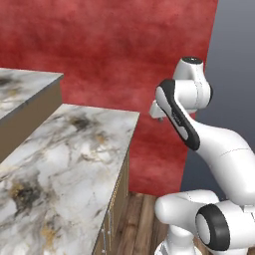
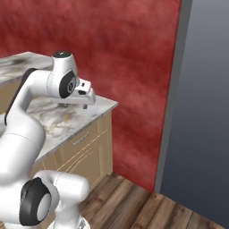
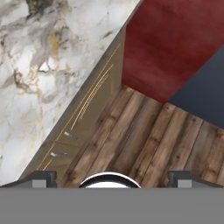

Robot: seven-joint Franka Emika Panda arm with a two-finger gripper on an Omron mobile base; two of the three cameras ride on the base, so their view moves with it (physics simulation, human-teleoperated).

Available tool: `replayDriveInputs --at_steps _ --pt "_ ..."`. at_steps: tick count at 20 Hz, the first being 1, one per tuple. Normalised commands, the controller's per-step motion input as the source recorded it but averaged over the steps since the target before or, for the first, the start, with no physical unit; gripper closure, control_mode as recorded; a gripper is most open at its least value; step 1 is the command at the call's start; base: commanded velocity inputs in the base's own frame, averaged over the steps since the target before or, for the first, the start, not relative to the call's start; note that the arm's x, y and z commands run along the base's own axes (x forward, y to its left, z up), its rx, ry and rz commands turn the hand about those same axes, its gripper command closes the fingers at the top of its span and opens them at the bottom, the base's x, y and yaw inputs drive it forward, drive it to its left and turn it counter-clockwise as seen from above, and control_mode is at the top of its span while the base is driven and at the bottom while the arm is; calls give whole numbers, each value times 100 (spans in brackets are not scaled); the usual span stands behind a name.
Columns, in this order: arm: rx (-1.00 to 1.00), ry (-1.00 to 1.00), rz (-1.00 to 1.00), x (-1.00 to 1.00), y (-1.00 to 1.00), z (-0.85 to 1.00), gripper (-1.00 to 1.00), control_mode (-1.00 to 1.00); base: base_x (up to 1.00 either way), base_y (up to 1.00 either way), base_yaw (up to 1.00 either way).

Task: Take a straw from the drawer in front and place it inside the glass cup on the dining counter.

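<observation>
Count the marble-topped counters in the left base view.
2. A higher marble top at the upper left, and a lower, nearer marble top stretching from the bottom left toward the red wall. More may lie outside the frame.

You are looking at a glossy white arm (image 1: 219, 144) of rounded, tube-like links. Its joints carry dark bands and black circular caps. Two small dark fingertips (image 3: 41, 178) end the gripper (image 3: 112, 179).

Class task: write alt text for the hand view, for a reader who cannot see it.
Looking down past the open claw, a marble counter top fills the left, with tan wooden cabinet fronts below its edge. Right of them lies wooden plank floor, meeting a red wall.
</observation>
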Motion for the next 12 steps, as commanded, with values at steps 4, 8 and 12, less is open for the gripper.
replayDriveInputs --at_steps 4,8,12 --pt "4 -7 0 2 0 -25 -100 -100 0 0 0" --pt "4 -1 0 0 0 -8 -100 -100 0 0 0" --pt "3 3 0 0 0 -2 -100 -100 0 0 0"
